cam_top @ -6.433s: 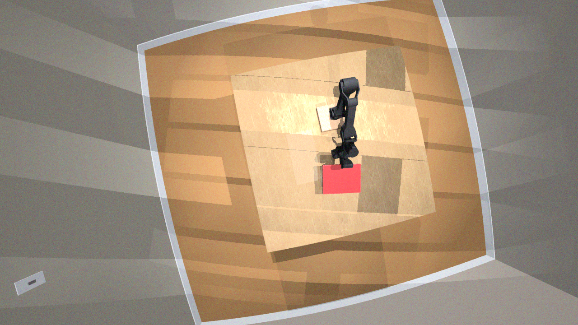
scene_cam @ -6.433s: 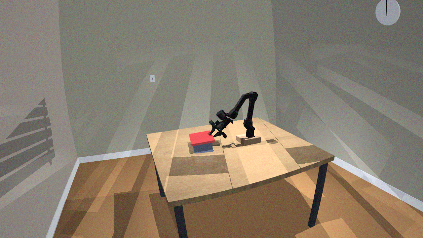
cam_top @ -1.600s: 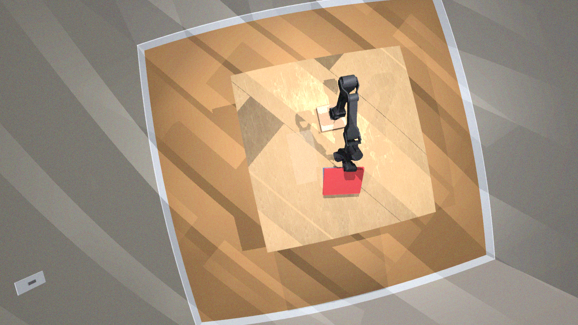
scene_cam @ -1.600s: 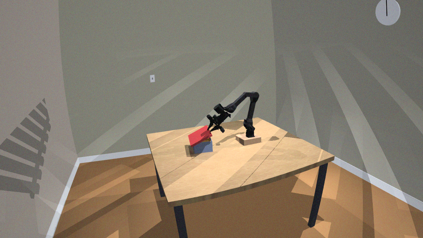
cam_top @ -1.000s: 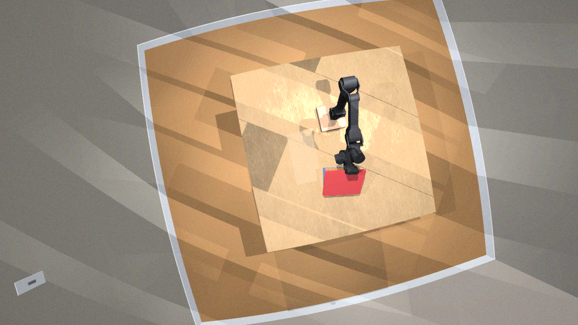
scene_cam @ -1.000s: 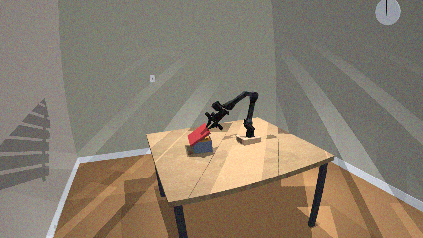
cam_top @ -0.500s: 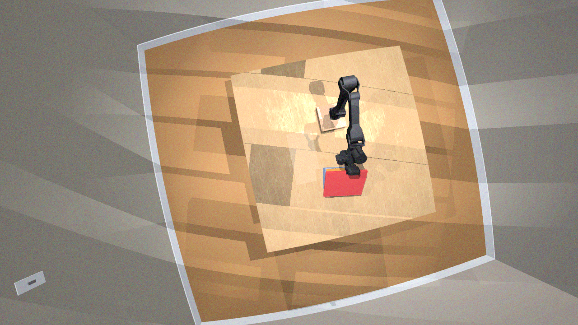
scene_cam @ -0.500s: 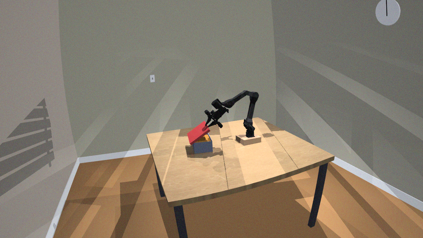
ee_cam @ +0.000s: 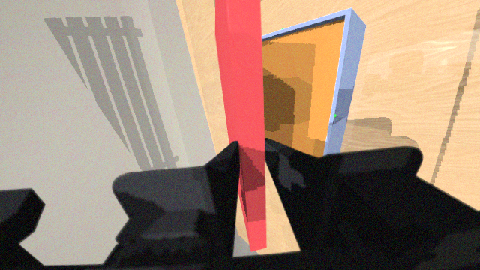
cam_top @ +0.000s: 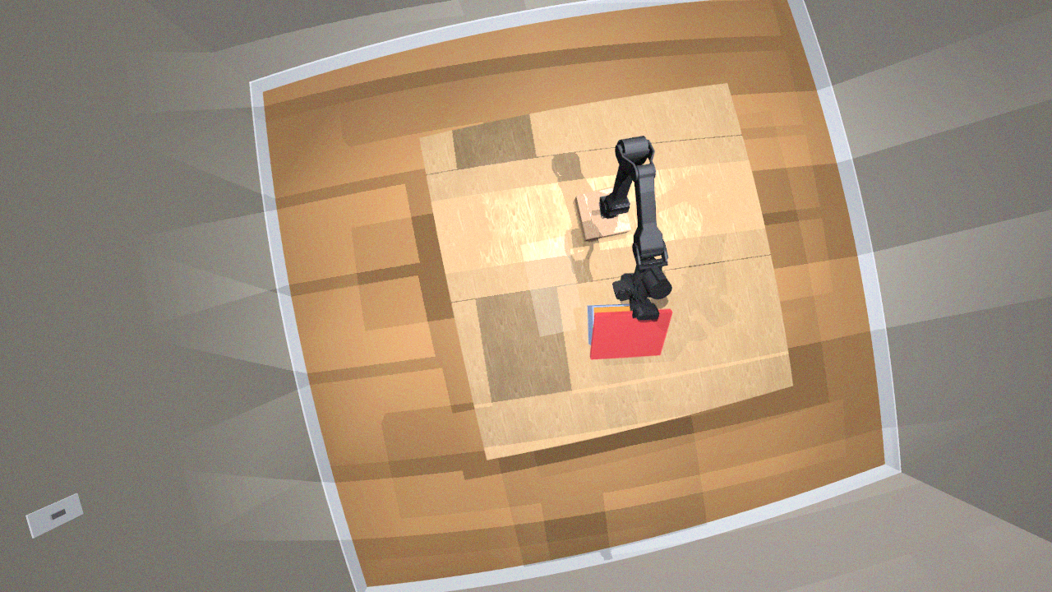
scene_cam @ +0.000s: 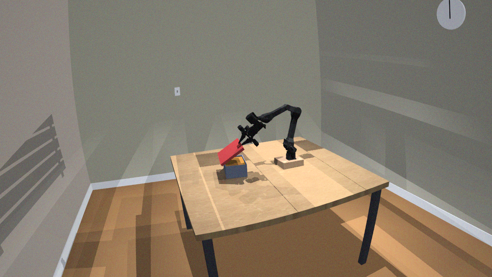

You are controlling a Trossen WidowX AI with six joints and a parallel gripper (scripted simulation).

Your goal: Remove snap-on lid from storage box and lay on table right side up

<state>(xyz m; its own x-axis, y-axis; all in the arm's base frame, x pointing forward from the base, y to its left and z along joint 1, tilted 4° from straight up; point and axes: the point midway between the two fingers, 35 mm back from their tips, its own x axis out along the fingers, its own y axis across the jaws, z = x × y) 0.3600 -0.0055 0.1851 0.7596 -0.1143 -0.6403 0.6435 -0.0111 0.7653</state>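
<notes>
The red lid (cam_top: 629, 337) (scene_cam: 229, 152) (ee_cam: 244, 86) is steeply tilted above the storage box, its raised edge toward the arm and its low edge at the box's far side. My gripper (scene_cam: 239, 145) (ee_cam: 250, 145) is shut on the lid's raised edge. The blue storage box (cam_top: 590, 329) (scene_cam: 236, 171) (ee_cam: 346, 82) stands upright on the table, and its orange inside shows under the lid. Whether the lid's low edge touches the box is hard to tell. In the top view the lid hides most of the box, and the fingertips are hidden behind the gripper body.
The table (cam_top: 706, 324) (scene_cam: 261, 206) carries the arm's pale base block (cam_top: 597, 228) (scene_cam: 290, 164), which stands well away from the box. The table's far edge lies beyond the lid. The arm's links reach over the table from the base to the lid.
</notes>
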